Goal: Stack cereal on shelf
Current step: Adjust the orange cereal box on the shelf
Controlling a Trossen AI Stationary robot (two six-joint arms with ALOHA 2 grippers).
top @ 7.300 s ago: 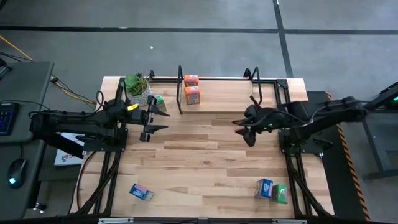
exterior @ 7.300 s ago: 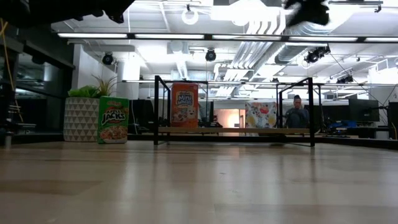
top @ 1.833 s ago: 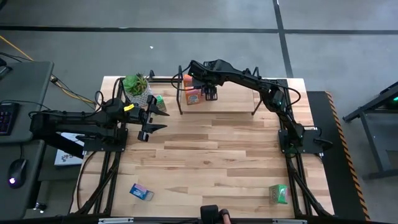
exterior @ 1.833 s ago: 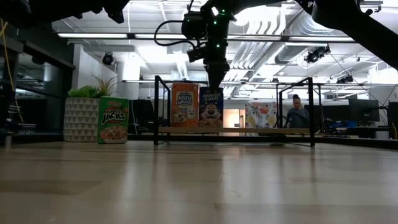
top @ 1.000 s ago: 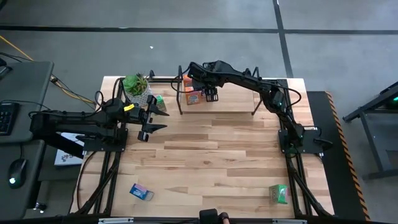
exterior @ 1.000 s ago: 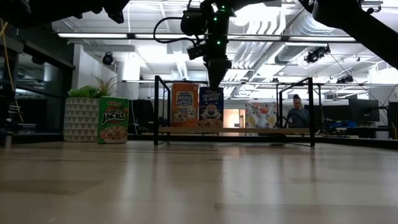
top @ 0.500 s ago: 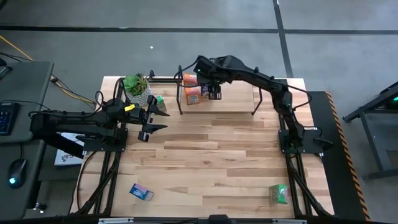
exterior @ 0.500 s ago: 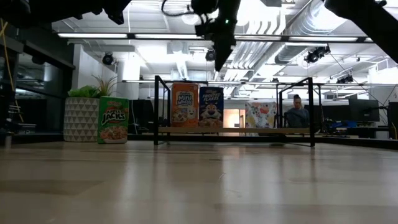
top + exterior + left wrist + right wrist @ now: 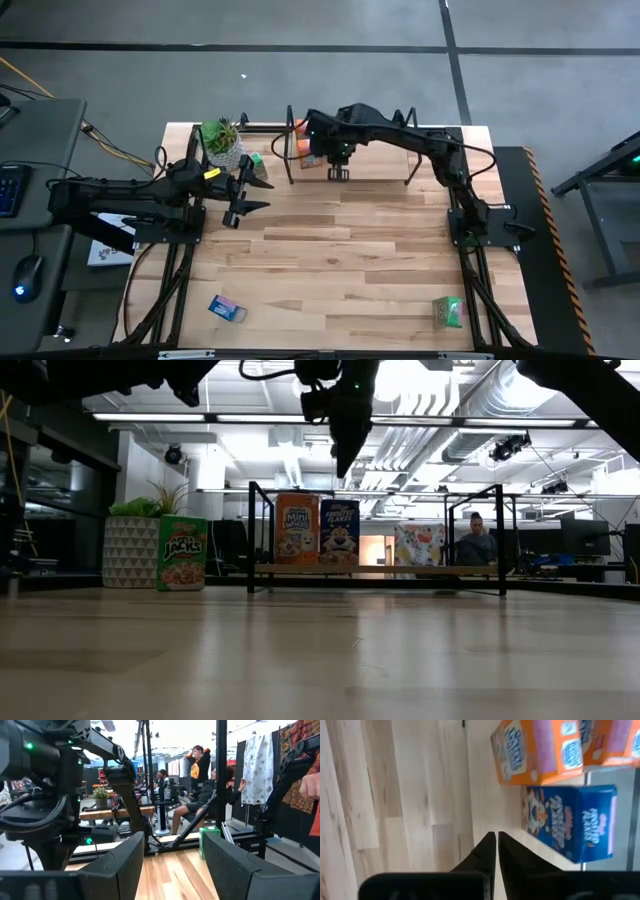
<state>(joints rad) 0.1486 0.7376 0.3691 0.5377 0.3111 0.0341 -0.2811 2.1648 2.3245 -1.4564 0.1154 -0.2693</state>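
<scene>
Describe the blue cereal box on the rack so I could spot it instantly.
Find the black wire shelf at the table's far edge. Three boxes stand at its left end; the blue box is the right one, beside an orange box.

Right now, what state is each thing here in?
Blue cereal box: upright on the shelf, beside an orange box.
Green box: upright by the plant.
Right end effector: shut, empty, raised.
Left end effector: open, waiting at the table's left.
</scene>
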